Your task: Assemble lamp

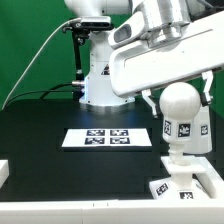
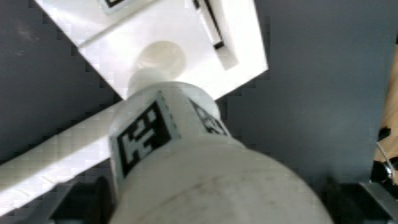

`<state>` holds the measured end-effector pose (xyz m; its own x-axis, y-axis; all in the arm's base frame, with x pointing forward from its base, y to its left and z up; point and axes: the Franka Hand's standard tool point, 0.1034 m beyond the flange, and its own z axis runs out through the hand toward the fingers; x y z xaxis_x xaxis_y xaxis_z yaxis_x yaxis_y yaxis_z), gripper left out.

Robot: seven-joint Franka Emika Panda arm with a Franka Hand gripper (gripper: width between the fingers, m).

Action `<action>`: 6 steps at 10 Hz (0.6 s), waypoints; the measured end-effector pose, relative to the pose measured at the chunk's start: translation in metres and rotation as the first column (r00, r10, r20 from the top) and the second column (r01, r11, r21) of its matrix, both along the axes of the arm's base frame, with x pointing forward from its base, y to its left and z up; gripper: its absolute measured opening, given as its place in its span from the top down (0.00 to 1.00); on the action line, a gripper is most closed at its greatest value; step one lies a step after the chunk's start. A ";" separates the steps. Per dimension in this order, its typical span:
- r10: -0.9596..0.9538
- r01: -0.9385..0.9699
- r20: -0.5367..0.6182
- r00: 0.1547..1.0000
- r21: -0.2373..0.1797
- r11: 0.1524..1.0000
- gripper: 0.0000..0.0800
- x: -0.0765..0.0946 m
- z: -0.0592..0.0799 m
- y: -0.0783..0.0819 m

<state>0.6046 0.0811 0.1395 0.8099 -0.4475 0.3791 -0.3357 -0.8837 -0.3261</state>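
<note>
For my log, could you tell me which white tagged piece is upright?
The round-headed white plastic bulb, upright between the gripper's fingers just over the raised white base; only the marker board lies flat.

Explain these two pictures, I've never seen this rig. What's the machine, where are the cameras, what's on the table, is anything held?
The machine is a white robot arm with a two-finger gripper. The exterior view comes from a camera off the arm. The wrist view comes from a camera on the arm's wrist, looking along the bulb toward the raised white base. On the black table stands that base, with the bulb upright just over it. Beside them lies a flat marker board that only carries tags. The gripper's fingers sit on either side of the bulb's round head. Whether they actually clamp it, I cannot tell.
</note>
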 end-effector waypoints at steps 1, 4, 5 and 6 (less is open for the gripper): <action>-0.002 0.002 0.002 1.000 0.000 1.000 0.28 0.000 -0.001 -0.001; 0.007 -0.007 -0.001 1.000 0.007 1.000 0.28 -0.001 -0.002 0.011; 0.011 -0.011 -0.002 1.000 0.008 1.000 0.28 -0.002 -0.002 0.013; 0.012 -0.012 -0.004 1.000 0.008 1.000 0.28 -0.003 -0.003 0.014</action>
